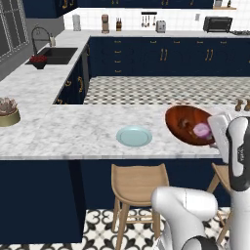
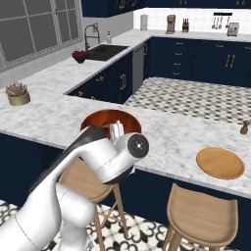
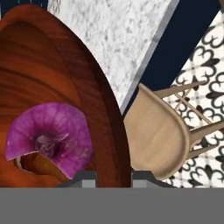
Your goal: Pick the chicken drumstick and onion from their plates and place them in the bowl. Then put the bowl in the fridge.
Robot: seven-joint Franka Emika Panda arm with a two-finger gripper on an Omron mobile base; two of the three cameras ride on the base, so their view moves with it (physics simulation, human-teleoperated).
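A kitchen island of white marble point(image 1: 73, 129) carries two flat plates and a small potted plant point(image 1: 7, 111); one dark red-brown wooden bowl is held in the air above it. One plate is pale blue point(image 1: 134, 136) and sits near the front edge of the counter, just left of the bowl; the other is tan wood point(image 2: 220, 163) and lies well apart from the bowl toward the counter's far right in the right base view. Both plates are bare.

Inside the bowl rests one purple-pink onion point(image 3: 50, 135), its cut or root face turned toward the hand camera, and tucked under it one brown chicken drumstick point(image 3: 37, 164), mostly hidden; which way its long axis runs cannot be told. In the left base view the onion point(image 1: 201, 130) lies in the near right part of the bowl's hollow, and the bowl looks tipped, its open face turned toward the camera.

The robot's single gripper point(image 3: 113, 177) is at the bowl's near rim, one dark fingertip on either side of the wooden wall, jaws closed on the rim. The white arm point(image 2: 105, 157) reaches up from below the counter edge.

Two wooden stools stand under the overhang: one point(image 1: 139, 183) below the blue plate, another point(image 2: 201, 211) below the tan plate. A black sink point(image 1: 56, 54) sits on the far counter.
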